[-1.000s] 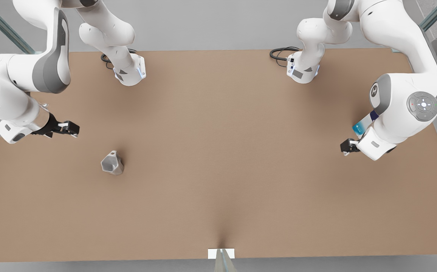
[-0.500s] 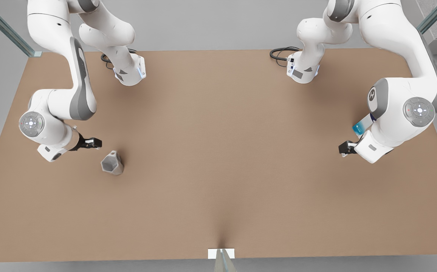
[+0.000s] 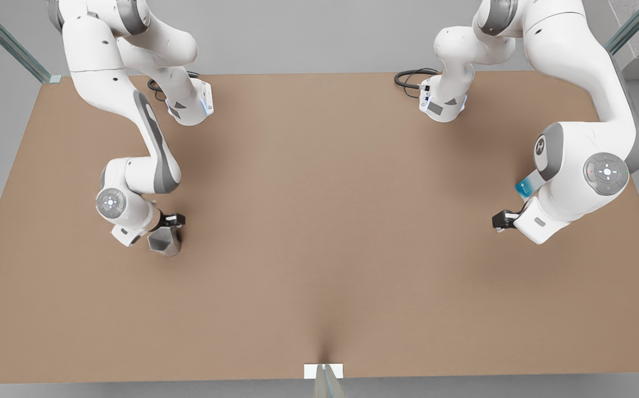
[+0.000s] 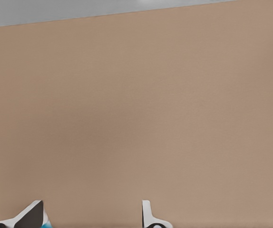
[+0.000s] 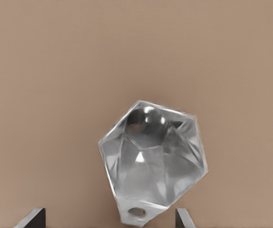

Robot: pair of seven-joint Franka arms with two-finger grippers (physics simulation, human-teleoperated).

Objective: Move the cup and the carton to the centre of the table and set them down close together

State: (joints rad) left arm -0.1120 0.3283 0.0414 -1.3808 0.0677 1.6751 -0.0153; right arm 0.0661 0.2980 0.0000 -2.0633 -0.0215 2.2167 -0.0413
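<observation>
Cup point(image 3: 165, 241) standing on tan tabletop point(image 3: 319, 232) at front view's left, faceted, silvery, mouth facing up in right wrist view point(image 5: 153, 166); right gripper point(image 3: 171, 221) just over cup, fingers point(image 5: 32, 217) spread wide either side, not gripping. Farther off at front view's right, left gripper point(image 3: 501, 220) low above tabletop, fingers point(image 4: 148, 216) apart, nothing between the tips; carton point(image 3: 528, 183) beside that arm's wrist, mostly hidden, light blue corner showing
</observation>
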